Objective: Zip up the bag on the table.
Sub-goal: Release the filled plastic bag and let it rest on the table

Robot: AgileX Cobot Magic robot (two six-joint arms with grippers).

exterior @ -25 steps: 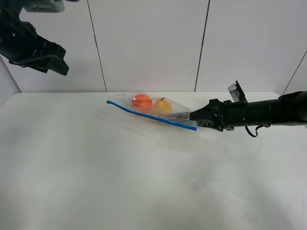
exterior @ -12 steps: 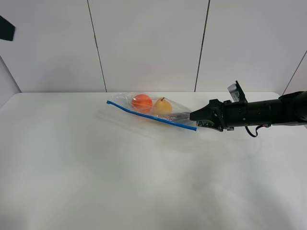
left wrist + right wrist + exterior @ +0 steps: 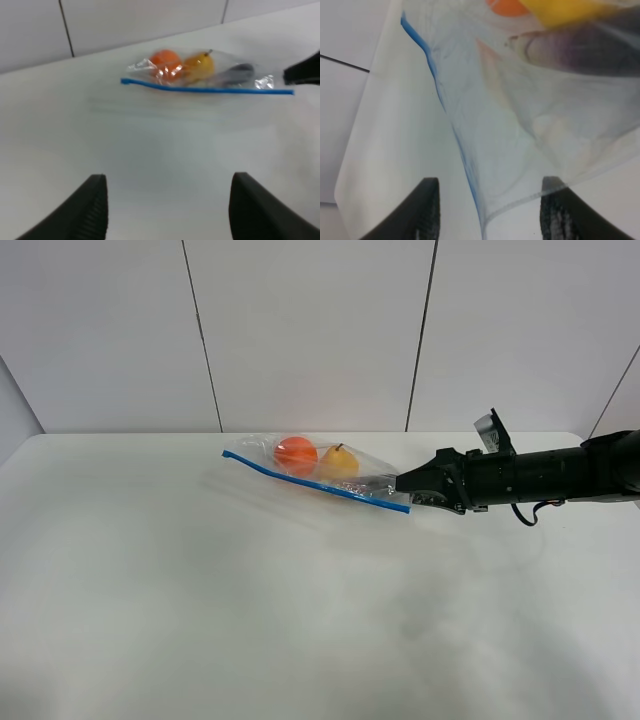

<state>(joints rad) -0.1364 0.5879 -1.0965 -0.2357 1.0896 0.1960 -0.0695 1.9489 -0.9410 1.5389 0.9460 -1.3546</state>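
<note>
Crinkly clear bag [image 3: 330,472] on matte table [image 3: 250,620], corner between spread fingers [image 3: 427,210] of right hand [image 3: 402,484]; left hand [image 3: 170,180] agape

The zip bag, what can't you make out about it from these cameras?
- Whether the blue zipper strip on the bag is sealed: too small in the exterior high view, blurred in the left wrist view.
- The dark purple fruit: blurred behind crinkled plastic, cut off by the right wrist view's edge.
</note>
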